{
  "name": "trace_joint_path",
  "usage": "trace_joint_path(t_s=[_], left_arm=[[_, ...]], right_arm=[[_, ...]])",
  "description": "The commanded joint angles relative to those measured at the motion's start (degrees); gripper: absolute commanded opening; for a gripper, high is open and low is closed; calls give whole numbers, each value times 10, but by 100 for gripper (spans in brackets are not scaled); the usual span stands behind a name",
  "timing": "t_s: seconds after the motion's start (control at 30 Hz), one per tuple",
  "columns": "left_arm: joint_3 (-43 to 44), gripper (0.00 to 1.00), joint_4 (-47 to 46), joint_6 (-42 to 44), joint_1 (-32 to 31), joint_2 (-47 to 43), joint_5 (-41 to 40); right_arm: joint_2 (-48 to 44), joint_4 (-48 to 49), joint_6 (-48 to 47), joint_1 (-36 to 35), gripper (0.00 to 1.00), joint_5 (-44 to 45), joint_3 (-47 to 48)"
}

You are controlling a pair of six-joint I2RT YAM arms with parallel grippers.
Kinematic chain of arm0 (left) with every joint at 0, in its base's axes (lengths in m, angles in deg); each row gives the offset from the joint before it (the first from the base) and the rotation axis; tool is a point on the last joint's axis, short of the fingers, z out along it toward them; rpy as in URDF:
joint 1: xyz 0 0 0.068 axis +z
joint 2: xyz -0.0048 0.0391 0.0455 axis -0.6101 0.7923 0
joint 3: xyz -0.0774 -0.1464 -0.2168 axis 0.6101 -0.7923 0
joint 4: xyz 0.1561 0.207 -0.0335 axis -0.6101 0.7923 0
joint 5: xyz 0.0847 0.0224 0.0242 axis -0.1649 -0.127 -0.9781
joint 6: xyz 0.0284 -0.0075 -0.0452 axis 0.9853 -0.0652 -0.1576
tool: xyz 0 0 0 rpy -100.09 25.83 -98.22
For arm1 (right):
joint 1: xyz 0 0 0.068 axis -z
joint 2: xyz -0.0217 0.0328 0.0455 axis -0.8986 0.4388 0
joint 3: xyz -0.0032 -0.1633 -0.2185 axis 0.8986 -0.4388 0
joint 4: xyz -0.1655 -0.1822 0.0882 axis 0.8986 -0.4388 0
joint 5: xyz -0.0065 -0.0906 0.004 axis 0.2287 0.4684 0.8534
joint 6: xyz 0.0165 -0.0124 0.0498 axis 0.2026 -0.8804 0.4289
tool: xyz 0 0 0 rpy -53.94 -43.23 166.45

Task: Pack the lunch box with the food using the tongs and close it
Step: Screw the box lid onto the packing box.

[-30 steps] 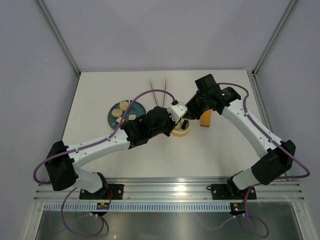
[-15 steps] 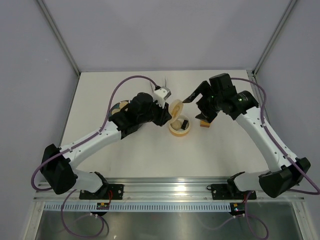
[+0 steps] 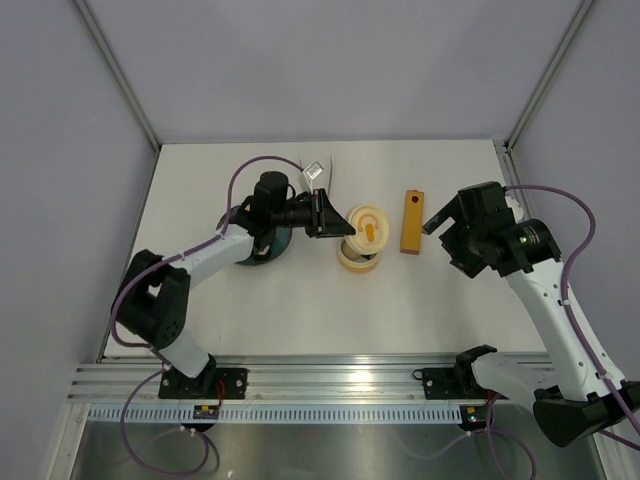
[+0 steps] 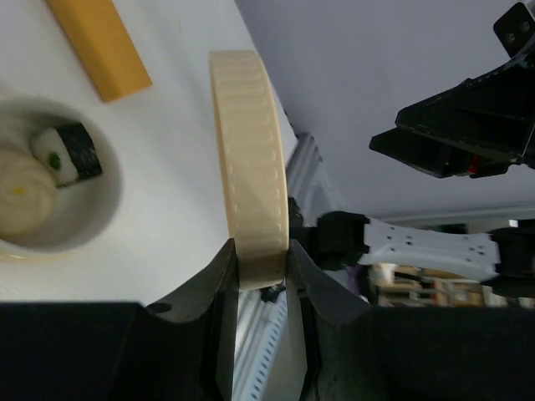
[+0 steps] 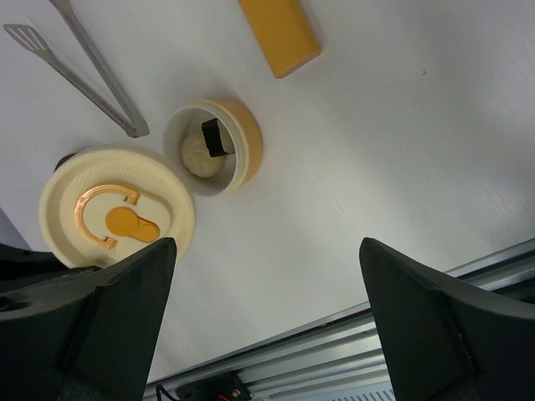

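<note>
The lunch box tub (image 3: 357, 260) stands mid-table, open, with food (image 5: 201, 155) inside: a pale bun (image 4: 18, 197) and a piece with a dark wrap (image 4: 72, 155). Its round cream lid (image 3: 365, 228) is pinched on edge in my shut left gripper (image 3: 333, 214), tilted well above the tub. In the left wrist view the lid (image 4: 249, 167) shows edge-on between the jaws of that gripper (image 4: 259, 255). My right gripper (image 3: 447, 240) hangs open and empty to the right of the tub; in the right wrist view it (image 5: 267, 317) frames bare table. The tongs (image 5: 84, 67) lie behind the tub.
A long orange block (image 3: 411, 222) lies right of the tub, between it and the right gripper. The dark plate (image 3: 270, 245) is mostly hidden under the left arm. The table's metal rail (image 3: 340, 375) runs along the near edge.
The right gripper opened and pulled away to the right of the tub. The left gripper turned almost in place, keeping the lid, which now shows tilted over the tub.
</note>
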Motion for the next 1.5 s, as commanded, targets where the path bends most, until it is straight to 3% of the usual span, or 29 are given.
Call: trace_joint_path(t_s=[0.0, 0.57, 1.1, 1.47], left_arm=[[-25, 0, -201, -179, 7, 50, 120], [-30, 0, -256, -200, 46, 152, 132], [5, 0, -147, -117, 64, 211, 109], [6, 0, -189, -144, 70, 250, 121]], right_arm=[[-29, -12, -12, 6, 99, 31, -30], [-31, -1, -17, 6, 100, 24, -57], [-14, 13, -19, 7, 99, 8, -59], [-13, 13, -22, 6, 99, 4, -56]])
